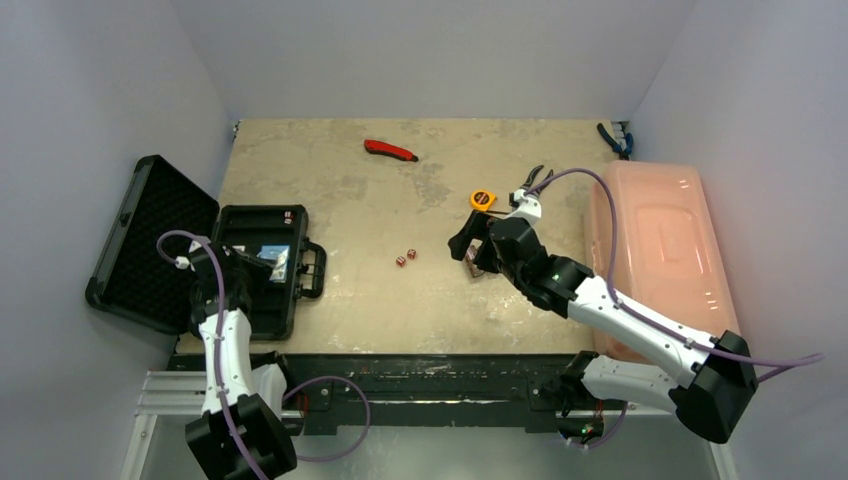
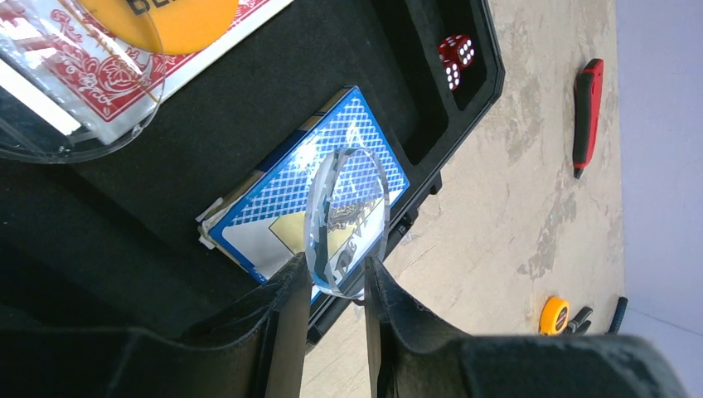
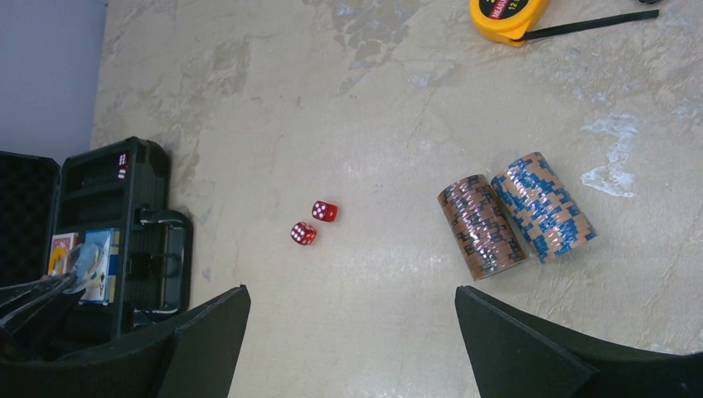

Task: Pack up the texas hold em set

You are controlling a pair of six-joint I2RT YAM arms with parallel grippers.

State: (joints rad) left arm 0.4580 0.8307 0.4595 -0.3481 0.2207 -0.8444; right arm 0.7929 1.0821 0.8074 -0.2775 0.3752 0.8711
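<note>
The black case (image 1: pixel 150 240) lies open at the table's left edge. My left gripper (image 2: pixel 336 278) is over its base (image 2: pixel 207 124), shut on a clear round disc (image 2: pixel 346 220) held on edge above a blue card deck (image 2: pixel 282 199). A red card deck (image 2: pixel 199 41) lies under another clear disc (image 2: pixel 75 91). Two red dice (image 2: pixel 456 60) sit in a case compartment. My right gripper (image 3: pixel 352 332) is open and empty above the table, with two striped chip rolls (image 3: pixel 514 217) lying side by side ahead to its right. Two more red dice (image 3: pixel 313 222) lie mid-table.
A yellow tape measure (image 1: pixel 482 199) lies behind my right gripper (image 1: pixel 470 252). A red-handled tool (image 1: pixel 390 150) lies at the back. Blue-handled pliers (image 1: pixel 615 140) are in the back right corner. A translucent pink lidded bin (image 1: pixel 655 250) runs along the right side.
</note>
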